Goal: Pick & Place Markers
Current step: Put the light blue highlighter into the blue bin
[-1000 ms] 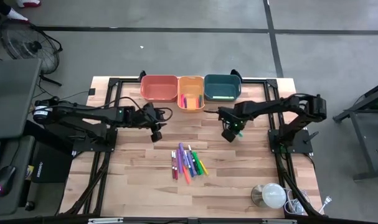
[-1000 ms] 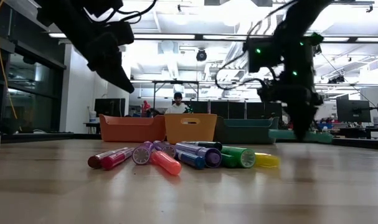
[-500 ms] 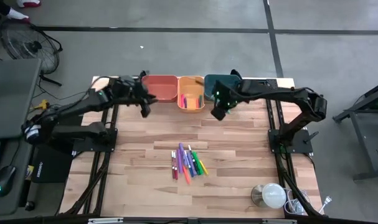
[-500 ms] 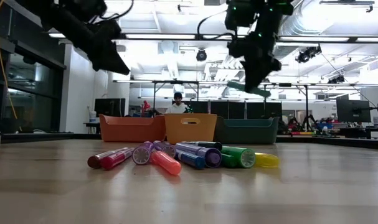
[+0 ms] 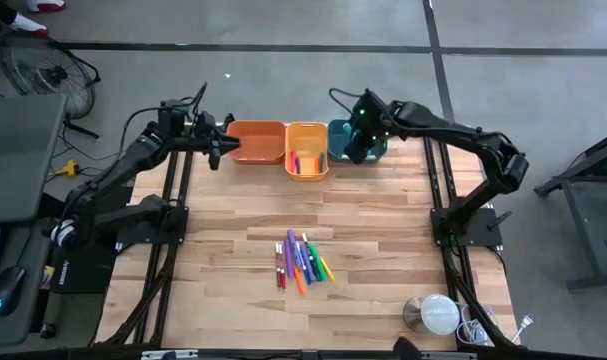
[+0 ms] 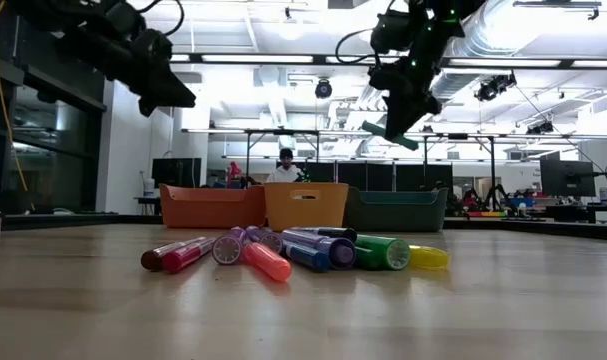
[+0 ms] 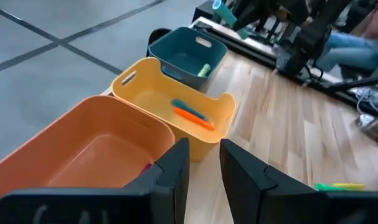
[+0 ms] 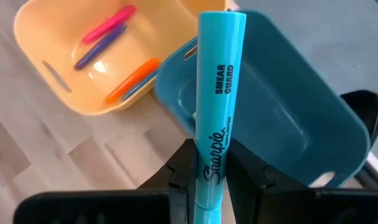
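Several markers [image 5: 301, 262] in red, purple, blue, green and orange lie side by side on the table's middle, and the low view shows them as a heap [image 6: 283, 252]. My right gripper [image 5: 358, 140] hangs above the teal bin [image 5: 379, 130], shut on a light-blue marker [image 8: 217, 81]. My left gripper [image 5: 215, 150] hovers at the left end of the orange bin [image 5: 255, 141]. Its fingers [image 7: 204, 168] are open by a narrow gap with nothing between them. The yellow bin [image 5: 306, 148] holds a few markers, and a green one [image 7: 204, 70] lies in the teal bin. My right gripper pinches the light-blue marker between its two fingers at the lettered end of the barrel [image 8: 211, 171]. The marker runs on past the fingertips, along the fingers. It is lifted clear and, in the low view, slants down below the gripper [image 6: 391, 136], high above the teal bin.
The three bins stand in a row at the far edge, and bare wood lies around the marker heap. A white round object [image 5: 438, 315] sits at the near right corner. A person [image 6: 286, 165] sits far behind the bins.
Both grippers rose from near the table's middle and travelled to the far edge. The right one carried the light-blue marker up from the right of the heap to above the teal bin. The left one swung to the orange bin's left end. The heap stayed put.
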You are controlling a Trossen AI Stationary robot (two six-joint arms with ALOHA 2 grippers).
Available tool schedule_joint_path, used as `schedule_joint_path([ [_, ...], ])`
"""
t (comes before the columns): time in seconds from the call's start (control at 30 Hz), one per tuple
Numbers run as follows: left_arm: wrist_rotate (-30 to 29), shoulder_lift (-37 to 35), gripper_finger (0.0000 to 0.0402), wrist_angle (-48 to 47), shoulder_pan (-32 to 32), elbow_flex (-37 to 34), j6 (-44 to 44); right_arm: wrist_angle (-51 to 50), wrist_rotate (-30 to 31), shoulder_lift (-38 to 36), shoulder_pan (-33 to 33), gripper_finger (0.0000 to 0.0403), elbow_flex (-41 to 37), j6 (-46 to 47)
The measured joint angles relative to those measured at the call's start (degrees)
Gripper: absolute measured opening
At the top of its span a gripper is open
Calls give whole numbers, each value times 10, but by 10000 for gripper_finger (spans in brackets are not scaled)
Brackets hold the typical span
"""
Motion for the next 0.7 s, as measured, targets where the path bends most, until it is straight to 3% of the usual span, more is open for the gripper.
schedule_joint_path([
  [0.3, 79, 2, 88, 0, 68, 0, -2, 21, -22, 41, -50, 53, 0, -71],
  [0.7, 87, 20, 88, 2, 70, 0, -26, -8, 5, 140, -50, 53, 109, -244],
])
